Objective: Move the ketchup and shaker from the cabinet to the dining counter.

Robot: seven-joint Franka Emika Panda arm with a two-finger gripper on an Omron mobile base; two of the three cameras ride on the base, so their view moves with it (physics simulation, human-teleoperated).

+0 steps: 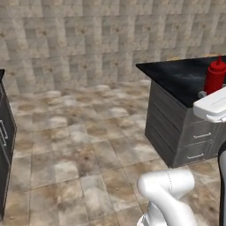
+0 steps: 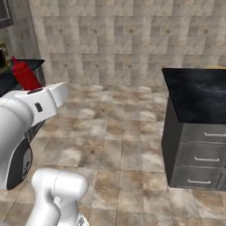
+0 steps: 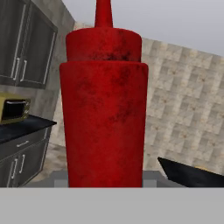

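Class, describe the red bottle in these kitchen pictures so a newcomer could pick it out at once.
Find the black marble-veined dining counter on grey drawers. Just beyond the white arm's end, short of it, is the ketchup, a slim red squeeze bottle. Its narrow nozzle top and solid red colour make it the one bright thing among greys and blacks.

The ketchup [image 1: 215, 75] stands upright just beyond the robot's hand, out over the floor short of the dining counter [image 1: 176, 75], which sits right of the open floor [image 1: 88, 132].

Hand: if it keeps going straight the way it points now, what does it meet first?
The ketchup bottle: it stands right in front of the hand, very close. Whether the hand already grips it cannot be told.
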